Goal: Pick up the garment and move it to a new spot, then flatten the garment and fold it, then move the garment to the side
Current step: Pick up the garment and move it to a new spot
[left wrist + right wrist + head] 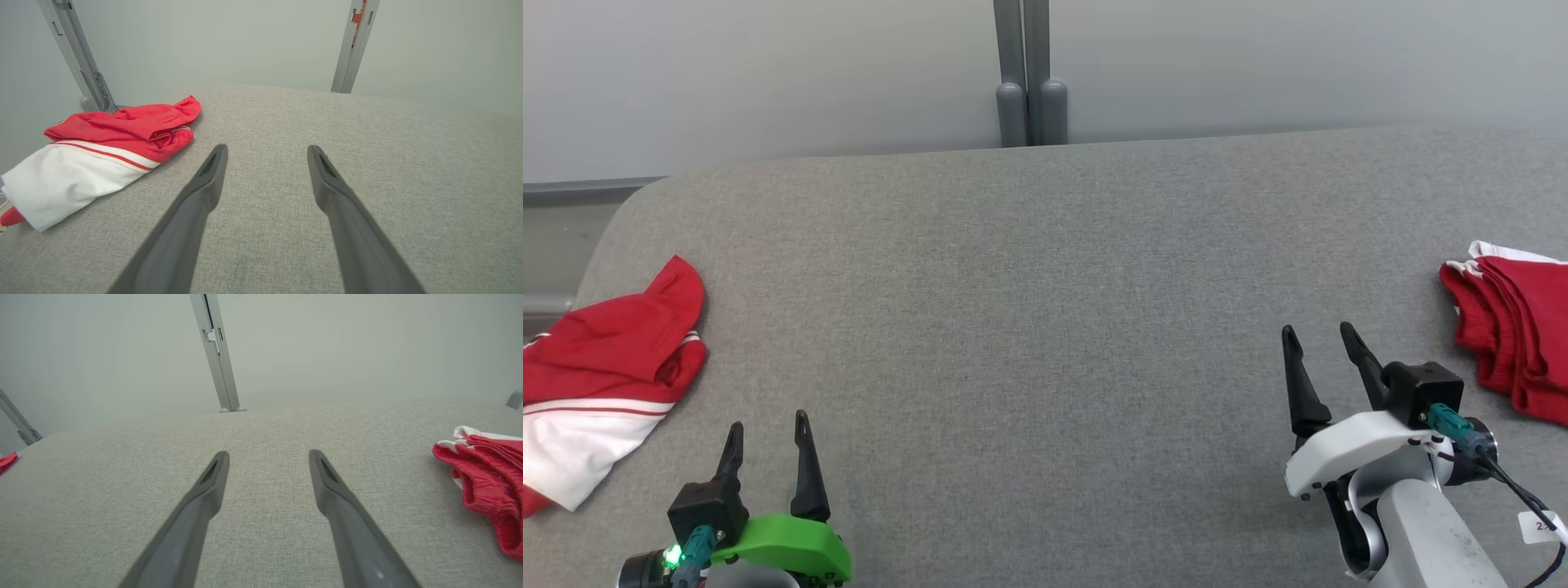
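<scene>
Over the grey table (pixel 1029 286) our left gripper (pixel 768 420) and right gripper (pixel 1316 327) hang wide open and empty, while the crumpled red-and-white garment (pixel 605 359) lies by its left edge, so we judge every step undone.

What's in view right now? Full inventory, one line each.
table: one, grey fabric top, spans the head view
red-and-white garment: one, red with a white panel, crumpled at the table's left edge
red garment with white trim: one, folded in layers at the table's right side, cut off by the frame
metal posts: two, grey, side by side behind the far edge in the head view
wall: one, pale grey, behind the table
left gripper: one, dark fingers, green mount, lower left, open, empty
right gripper: one, dark fingers, white mount, lower right, open, empty
</scene>
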